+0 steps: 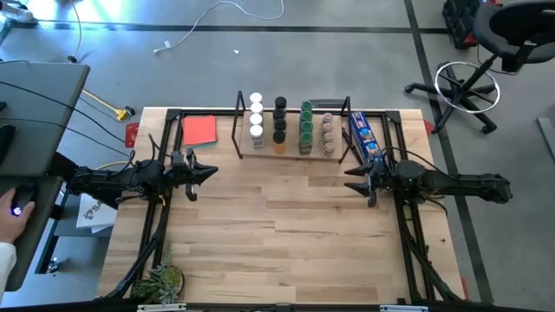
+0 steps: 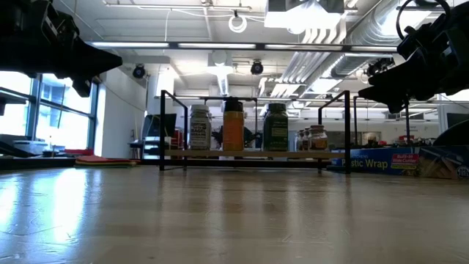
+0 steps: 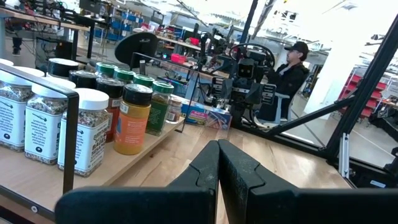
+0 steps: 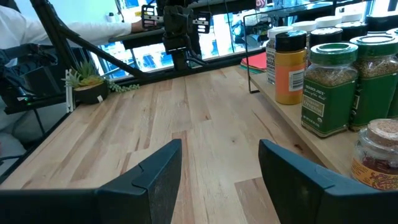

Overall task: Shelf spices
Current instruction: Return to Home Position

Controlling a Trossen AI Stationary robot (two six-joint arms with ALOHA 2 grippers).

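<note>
The shelf (image 1: 293, 149), a wooden board in a black wire frame, stands at the table's far edge. The spice jars stand upright on its board in rows: white-lidded (image 1: 256, 118), black-lidded (image 1: 279, 121), green-lidded (image 1: 306, 126) and cork-lidded (image 1: 327, 132). They also show in the low view (image 2: 233, 126), the left wrist view (image 3: 132, 118) and the right wrist view (image 4: 323, 87). My left gripper (image 1: 211, 172) hovers shut and empty left of the shelf. My right gripper (image 1: 351, 178) hovers open and empty, near the shelf's right end.
A red flat card (image 1: 199, 130) lies left of the shelf. A long blue packet (image 1: 364, 136) lies right of it. A small plant (image 1: 160, 281) sits at the near left corner. A person (image 3: 289, 71) sits beyond the table's right side; a hand (image 1: 16, 212) shows at far left.
</note>
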